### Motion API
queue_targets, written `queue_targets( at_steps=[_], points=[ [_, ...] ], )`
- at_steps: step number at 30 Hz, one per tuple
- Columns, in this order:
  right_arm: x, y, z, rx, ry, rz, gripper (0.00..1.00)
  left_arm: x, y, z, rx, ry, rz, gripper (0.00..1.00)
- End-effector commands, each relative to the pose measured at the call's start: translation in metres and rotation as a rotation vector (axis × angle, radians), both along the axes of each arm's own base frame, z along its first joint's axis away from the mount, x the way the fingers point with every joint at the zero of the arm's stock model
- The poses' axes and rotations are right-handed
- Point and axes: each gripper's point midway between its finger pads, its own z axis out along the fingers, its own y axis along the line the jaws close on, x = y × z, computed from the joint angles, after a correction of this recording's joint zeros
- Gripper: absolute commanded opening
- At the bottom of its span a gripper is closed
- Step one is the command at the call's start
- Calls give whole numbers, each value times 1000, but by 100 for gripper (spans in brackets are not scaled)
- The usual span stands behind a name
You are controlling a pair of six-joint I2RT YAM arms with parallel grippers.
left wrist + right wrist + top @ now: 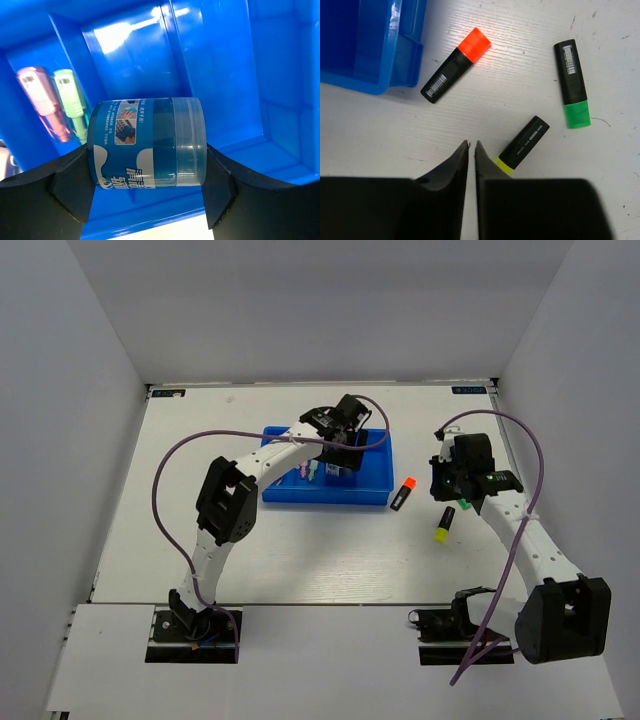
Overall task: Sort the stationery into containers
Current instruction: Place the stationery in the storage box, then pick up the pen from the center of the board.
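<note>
Nearest the lens, your left gripper was clamped on the blue-clear jar, a finger on each end, holding it over the blue tray. A pink piece and a mint piece lay in a neighbouring compartment. Your right gripper held nothing, its jaws all but together. The orange highlighter lay just right of the tray. The yellow highlighter was nearer, and the green highlighter lay close by.

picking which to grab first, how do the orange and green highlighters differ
The orange highlighter lies close beside the tray; the green highlighter lies farther off. In the right wrist view, orange lies diagonally, cap up; green runs nearly straight, cap down. Both are black-bodied with barcode labels, flat on the table, outside the tray.
</note>
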Motion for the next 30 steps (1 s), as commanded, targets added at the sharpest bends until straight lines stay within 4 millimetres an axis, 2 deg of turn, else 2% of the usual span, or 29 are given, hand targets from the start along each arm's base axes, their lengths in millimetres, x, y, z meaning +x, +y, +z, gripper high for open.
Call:
queue_targets(
  at_steps=[1, 6, 9, 12, 14, 16, 17, 18, 21, 24, 26, 28, 29, 30],
  points=[
    [-5, 3, -5, 27, 32, 17, 16, 4, -6, 29, -67, -55, 7, 43],
    [-6, 4, -7, 41, 47, 23, 35, 1, -3, 25, -58, -46, 9, 71],
    [-7, 3, -10, 38, 53, 31, 46, 0, -5, 31, -67, -54, 5, 76],
    [-5, 0, -12, 32, 60, 29, 44, 0, -8, 43, -87, -73, -1, 80],
    [-4, 1, -16, 32, 76, 32, 36, 1, -9, 56, -101, -95, -5, 83],
    [-6, 2, -24, 35, 124, 24, 34, 0, -9, 69, -114, -114, -9, 84],
    [-3, 2, -22, 37, 124, 21, 34, -1, -9, 72, -120, -116, -10, 90],
    [-4, 1, -24, 36, 143, 12, 32, -2, -9, 77, -129, -123, -13, 91],
    [1, -3, -29, 36, 172, -29, 34, -6, -11, 87, -148, -136, -29, 95],
    [8, -11, -33, 10, 169, -65, 42, -10, -10, 92, -160, -139, -41, 99],
    [14, -17, -32, -22, 149, -78, 44, -11, -10, 94, -169, -139, -44, 99],
    [26, -36, -35, -116, 116, -99, 46, -16, -8, 97, -175, -136, -49, 91],
    [30, -43, -35, -141, 109, -110, 46, -18, -10, 107, -192, -156, -57, 86],
    [34, -50, -36, -180, 108, -120, 46, -25, -3, 106, -176, -158, -60, 64]
  ],
)
